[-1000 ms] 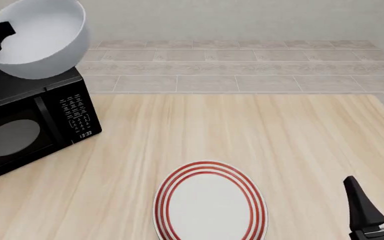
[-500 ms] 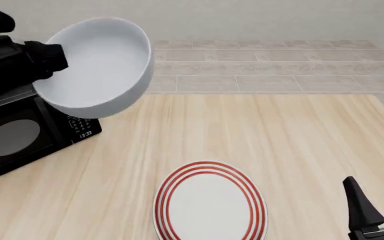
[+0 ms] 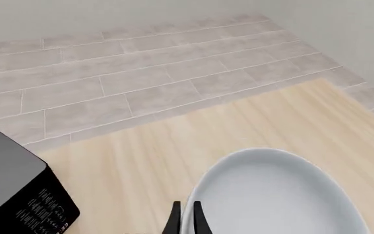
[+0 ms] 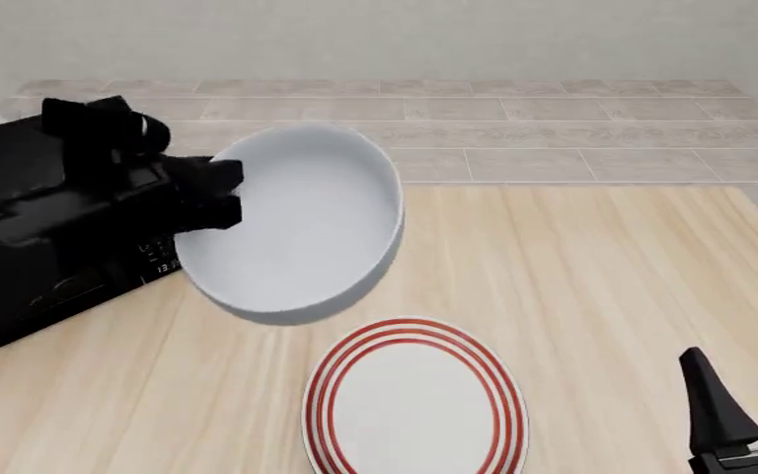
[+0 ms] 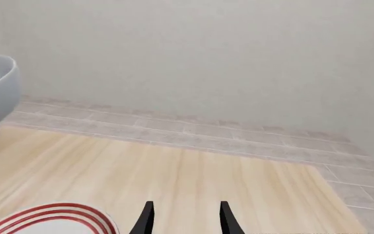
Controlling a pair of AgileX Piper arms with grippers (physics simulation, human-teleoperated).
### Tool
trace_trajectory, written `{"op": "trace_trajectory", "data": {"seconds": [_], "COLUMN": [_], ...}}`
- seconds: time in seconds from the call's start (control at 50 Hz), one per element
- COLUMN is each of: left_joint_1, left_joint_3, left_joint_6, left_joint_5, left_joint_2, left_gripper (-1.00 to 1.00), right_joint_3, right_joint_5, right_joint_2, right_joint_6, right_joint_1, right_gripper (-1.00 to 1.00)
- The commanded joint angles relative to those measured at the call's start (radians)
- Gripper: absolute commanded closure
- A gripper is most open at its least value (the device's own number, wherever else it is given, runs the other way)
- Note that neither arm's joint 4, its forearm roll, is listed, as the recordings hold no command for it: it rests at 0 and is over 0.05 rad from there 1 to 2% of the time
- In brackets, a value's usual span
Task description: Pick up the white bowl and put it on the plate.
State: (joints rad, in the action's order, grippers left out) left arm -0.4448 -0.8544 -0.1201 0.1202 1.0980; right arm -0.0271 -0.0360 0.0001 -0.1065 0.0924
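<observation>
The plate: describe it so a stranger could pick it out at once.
On the wooden table, find the black microwave at the left. The plate lies flat at the near edge, with three red rings around its rim, unlike the plain white bowl held above it.

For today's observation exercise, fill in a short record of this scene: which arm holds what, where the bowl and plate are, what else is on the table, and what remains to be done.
holding arm: left gripper, fingers shut on the rim of the white bowl
bowl: in the air, tilted, above the table
plate: flat on the table, nearer than the bowl, nothing on it
right gripper: open, holding nothing
other item: black microwave at far left
remaining: set bowl on plate
</observation>
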Motion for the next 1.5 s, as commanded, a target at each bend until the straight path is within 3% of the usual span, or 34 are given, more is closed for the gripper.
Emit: {"op": "trace_trajectory", "data": {"seconds": [0.02, 0.6, 1.16, 1.44, 1.5], "left_joint_1": [-0.093, -0.263, -0.307, -0.273, -0.286], "left_joint_3": [0.048, 0.102, 0.126, 0.124, 0.118], "left_joint_6": [0.013, -0.008, -0.078, -0.064, -0.089], "left_joint_5": [-0.069, -0.264, -0.448, -0.481, -0.496], "left_joint_2": [0.045, 0.289, 0.563, 0.614, 0.64], "left_gripper": [1.0, 1.0, 1.0, 1.0, 1.0], "right_joint_3": [0.005, 0.023, 0.024, 0.026, 0.027], "right_joint_5": [-0.004, -0.009, -0.007, -0.004, -0.004], "right_joint_2": [0.0, 0.0, 0.0, 0.0, 0.0], "right_joint_6": [0.005, 0.01, 0.003, 0.0, 0.0], "right_joint_1": [-0.007, -0.018, -0.022, -0.019, -0.018], "right_gripper": [-1.0, -1.0, -1.0, -1.0, -1.0]}}
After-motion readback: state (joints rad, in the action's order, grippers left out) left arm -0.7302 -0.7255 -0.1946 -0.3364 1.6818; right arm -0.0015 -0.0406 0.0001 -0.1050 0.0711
